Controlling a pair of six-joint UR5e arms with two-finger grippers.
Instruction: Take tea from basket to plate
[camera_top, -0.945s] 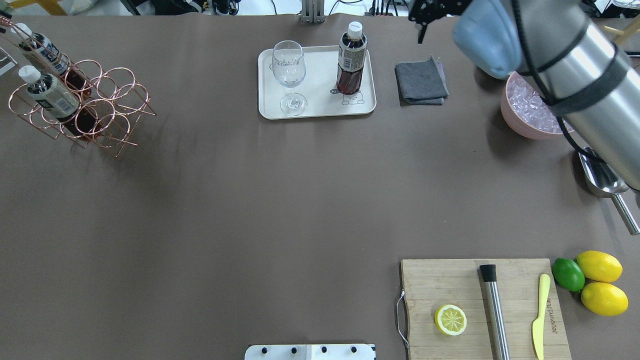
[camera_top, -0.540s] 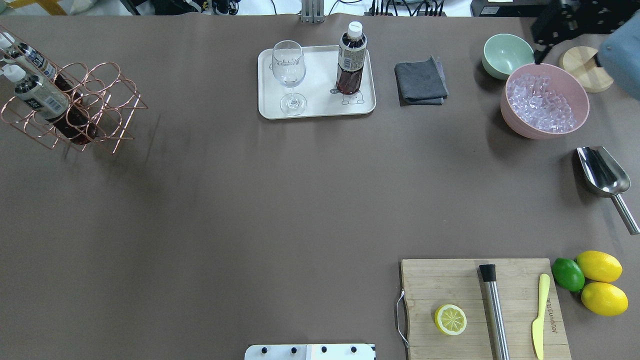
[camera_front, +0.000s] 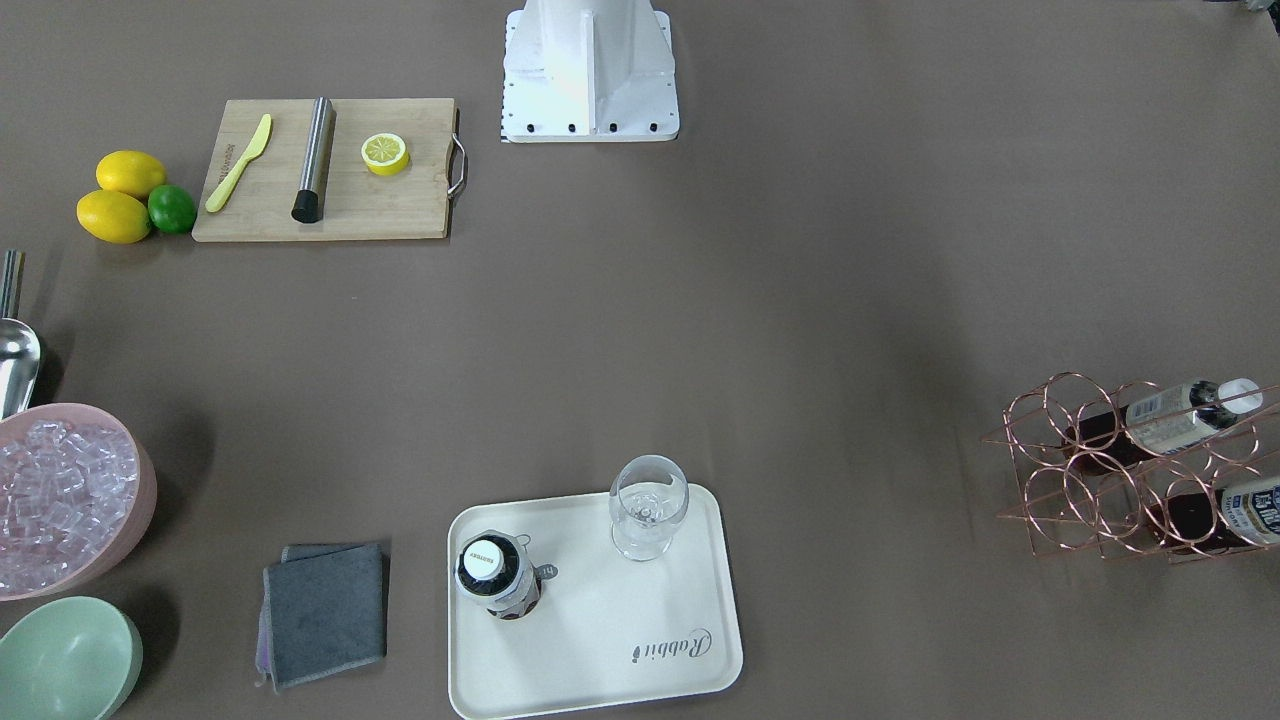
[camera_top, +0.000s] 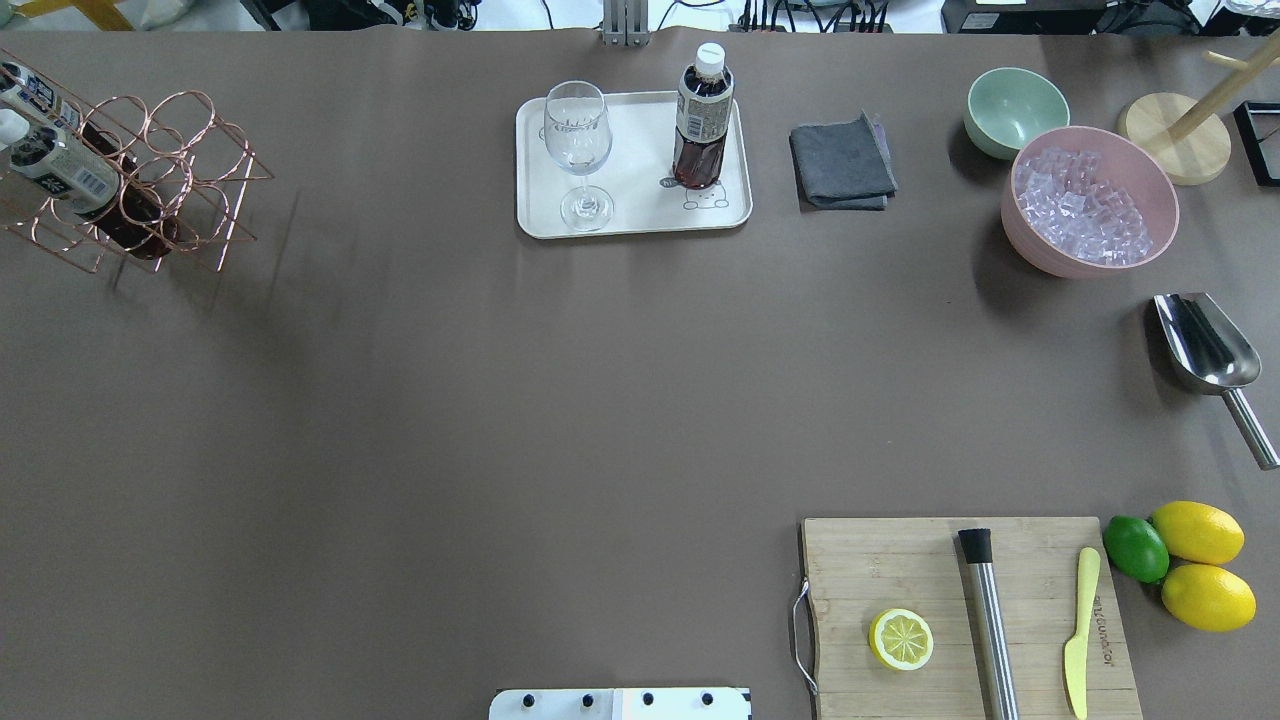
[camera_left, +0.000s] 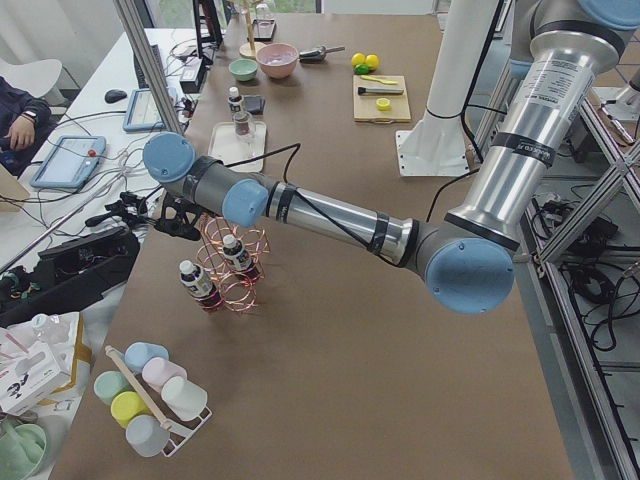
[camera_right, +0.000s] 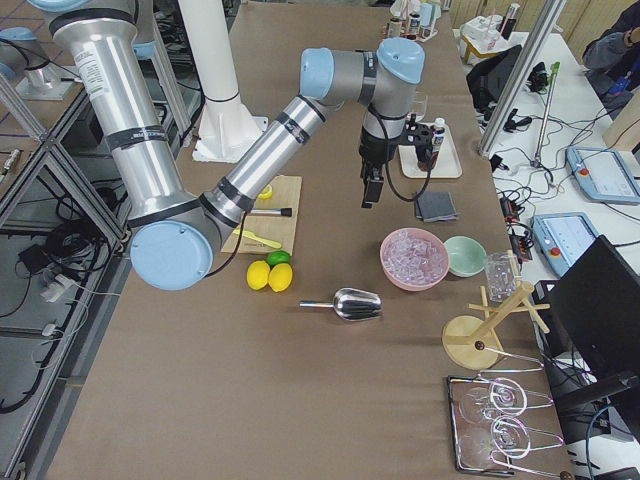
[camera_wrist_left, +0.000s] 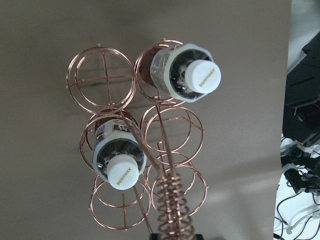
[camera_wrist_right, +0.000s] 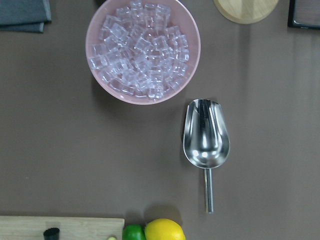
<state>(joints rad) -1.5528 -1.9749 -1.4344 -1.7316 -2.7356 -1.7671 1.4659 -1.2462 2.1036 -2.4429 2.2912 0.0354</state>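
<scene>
One tea stands upright on the cream plate, also shown in the front view on the plate. The copper wire basket hangs tilted at the table's far left, with two more teas in its rings. In the left wrist view I look straight down on the basket and its coiled handle, which runs up to my left gripper, shut on it. My right gripper hovers above the table near the ice bowl. It is open.
A wine glass stands on the plate beside the tea. A grey cloth, green bowl, pink ice bowl and metal scoop lie to the right. A cutting board with lemon half, muddler and knife is near right.
The basket with its two teas has moved left and towards the table's far left corner. The right arm has swung out of the overhead view to the right.
</scene>
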